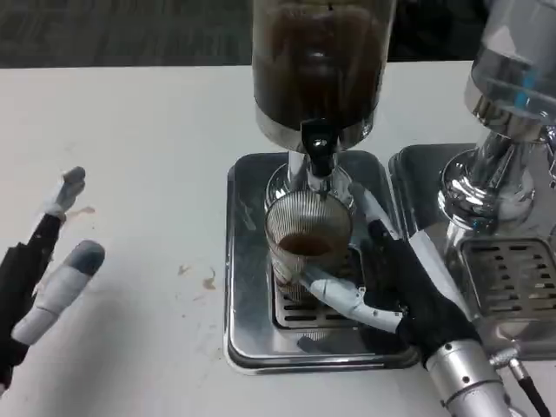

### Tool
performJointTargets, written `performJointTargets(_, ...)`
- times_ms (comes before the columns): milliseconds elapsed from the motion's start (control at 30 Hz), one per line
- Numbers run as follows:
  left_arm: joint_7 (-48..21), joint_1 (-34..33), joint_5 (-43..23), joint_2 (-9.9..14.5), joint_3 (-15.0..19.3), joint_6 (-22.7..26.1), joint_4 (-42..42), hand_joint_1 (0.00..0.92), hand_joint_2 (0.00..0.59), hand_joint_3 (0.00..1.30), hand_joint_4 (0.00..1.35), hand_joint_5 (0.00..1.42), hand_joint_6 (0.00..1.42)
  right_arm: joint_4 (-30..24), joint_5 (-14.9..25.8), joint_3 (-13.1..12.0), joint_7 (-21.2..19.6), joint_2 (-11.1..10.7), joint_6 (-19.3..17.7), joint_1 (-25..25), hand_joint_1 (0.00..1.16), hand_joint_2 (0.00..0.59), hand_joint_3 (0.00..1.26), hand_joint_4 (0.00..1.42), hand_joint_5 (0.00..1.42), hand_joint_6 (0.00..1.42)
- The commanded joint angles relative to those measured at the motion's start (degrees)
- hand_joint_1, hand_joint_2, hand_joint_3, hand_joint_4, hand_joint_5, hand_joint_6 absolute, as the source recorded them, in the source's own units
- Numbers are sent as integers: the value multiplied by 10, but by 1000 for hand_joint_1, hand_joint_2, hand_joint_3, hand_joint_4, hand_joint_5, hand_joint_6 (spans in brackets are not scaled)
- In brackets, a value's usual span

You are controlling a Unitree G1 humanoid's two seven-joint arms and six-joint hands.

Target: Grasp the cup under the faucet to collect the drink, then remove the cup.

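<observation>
Now right hand (395,287) around cup (306,248)

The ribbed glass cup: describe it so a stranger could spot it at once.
Find the tall dispenser holding dark drink at the top centre, above a square steel drip tray. Right under its black faucet stands the ribbed clear glass cup, between the open fingers of the right hand. It is the only glass there, with a little brown drink inside.
</observation>
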Motion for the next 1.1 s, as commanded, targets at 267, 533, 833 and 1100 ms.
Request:
performJointTargets(267,17,15,18,19,-28,-15,20,0,94,0,0,0,0,70,11,0,-23,27,-59,-33,649,195,0,0,0,0)
performJointTargets(533,16,23,10,18,-30,-12,16,0,94,0,0,0,0,107,12,2,-25,41,-85,-45,674,191,0,0,0,0)
performJointTargets(833,19,32,6,17,-29,-13,11,0,94,0,0,0,0,141,16,5,-18,47,-107,-61,699,192,0,0,0,0)
performJointTargets(1100,21,39,2,16,-27,-8,4,0,94,0,0,0,0,174,27,3,-16,56,-115,-74,732,196,0,0,0,0)
